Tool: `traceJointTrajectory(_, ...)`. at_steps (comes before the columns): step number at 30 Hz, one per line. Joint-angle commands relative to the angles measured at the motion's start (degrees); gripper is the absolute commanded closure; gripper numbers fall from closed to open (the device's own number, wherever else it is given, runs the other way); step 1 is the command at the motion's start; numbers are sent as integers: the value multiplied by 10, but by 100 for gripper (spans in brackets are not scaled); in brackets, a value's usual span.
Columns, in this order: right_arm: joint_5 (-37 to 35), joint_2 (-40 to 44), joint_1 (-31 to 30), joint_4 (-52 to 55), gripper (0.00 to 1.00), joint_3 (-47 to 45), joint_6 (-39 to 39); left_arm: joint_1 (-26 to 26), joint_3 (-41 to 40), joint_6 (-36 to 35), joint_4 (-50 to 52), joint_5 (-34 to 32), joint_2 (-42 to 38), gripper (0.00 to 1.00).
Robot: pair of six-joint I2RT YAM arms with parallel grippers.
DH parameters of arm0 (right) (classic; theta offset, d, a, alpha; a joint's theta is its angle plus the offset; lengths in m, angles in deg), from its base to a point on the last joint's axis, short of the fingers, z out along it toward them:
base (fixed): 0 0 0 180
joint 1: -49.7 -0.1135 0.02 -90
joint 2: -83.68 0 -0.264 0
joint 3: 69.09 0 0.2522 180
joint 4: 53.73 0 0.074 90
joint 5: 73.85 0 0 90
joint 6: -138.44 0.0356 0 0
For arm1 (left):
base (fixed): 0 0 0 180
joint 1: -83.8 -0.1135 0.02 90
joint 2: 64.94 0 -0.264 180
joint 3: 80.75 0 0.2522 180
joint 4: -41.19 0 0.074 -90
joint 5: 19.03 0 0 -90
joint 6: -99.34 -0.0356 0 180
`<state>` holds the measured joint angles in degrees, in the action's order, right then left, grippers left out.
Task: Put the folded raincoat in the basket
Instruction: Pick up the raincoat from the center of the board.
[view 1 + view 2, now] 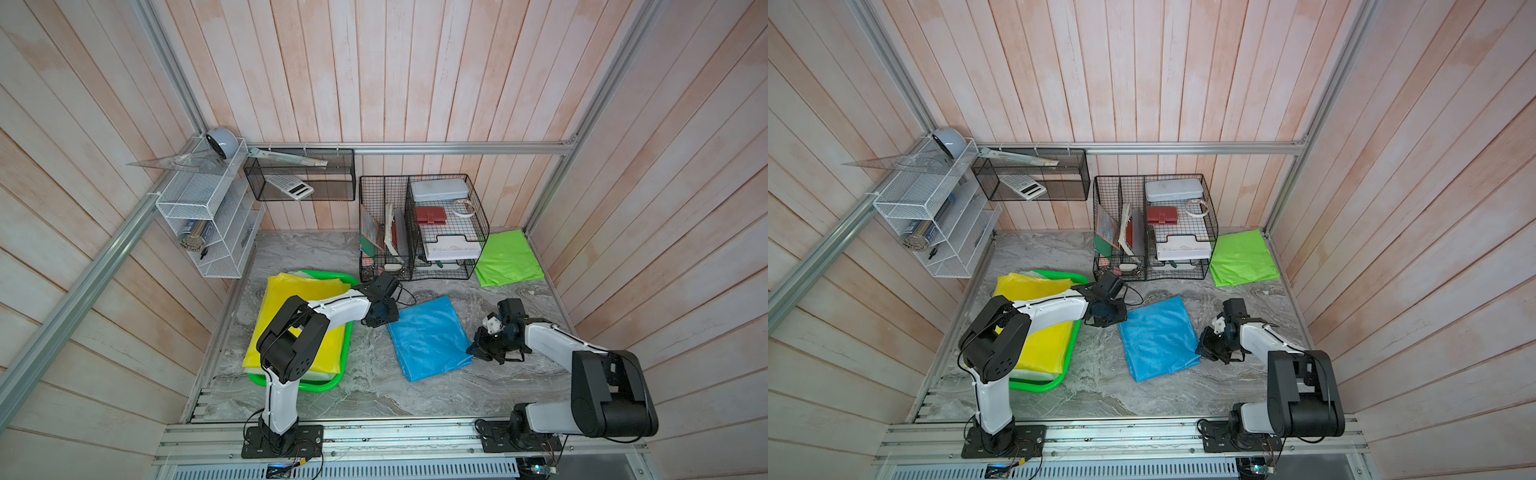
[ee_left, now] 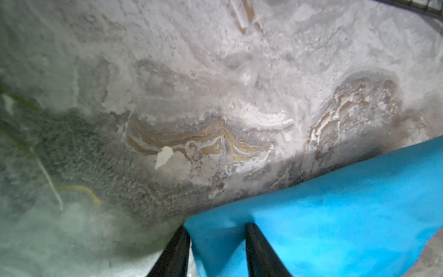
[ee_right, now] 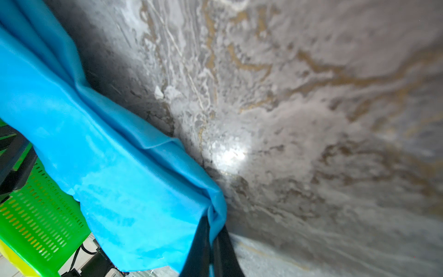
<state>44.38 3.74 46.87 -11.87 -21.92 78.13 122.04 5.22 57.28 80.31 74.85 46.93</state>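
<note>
Pinching the nearer corner of the blue raincoat [image 1: 428, 336], the right gripper [image 3: 212, 225] is clamped tight, likely so the fold lifts evenly. Farther back, the left gripper [image 2: 215, 226] straddles the opposite corner, jaws parted. The raincoat lies on the table [image 1: 374, 395] beside the basket [image 1: 318, 387].

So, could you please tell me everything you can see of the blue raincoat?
The blue raincoat is a thin, smooth, slightly glossy sheet that looks like plastic, folded into a rough rectangle and set askew. It lies mostly flat on the marbled tabletop, between the green basket and the right arm, apart from the basket. The right jaws are shut on its bunched, raised edge, and the left jaws stand apart around its opposite corner.
</note>
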Motion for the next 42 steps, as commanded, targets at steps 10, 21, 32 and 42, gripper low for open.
traceJointTrajectory(10, -14, -15, 1, 23, 100, -5, -12, -1, 0, -4, 1, 2, 10, 100)
traceJointTrajectory(21, 30, 108, 0, 93, 100, 6, -1, -2, 48, -36, 86, -51, -63, 100)
traceJointTrajectory(32, 40, 221, -67, 173, 100, 91, 67, -11, 114, -74, 199, -99, -170, 100)
traceJointTrajectory(42, -69, 169, -323, 28, 100, 200, 262, -98, 151, -141, 298, -138, -248, 100)
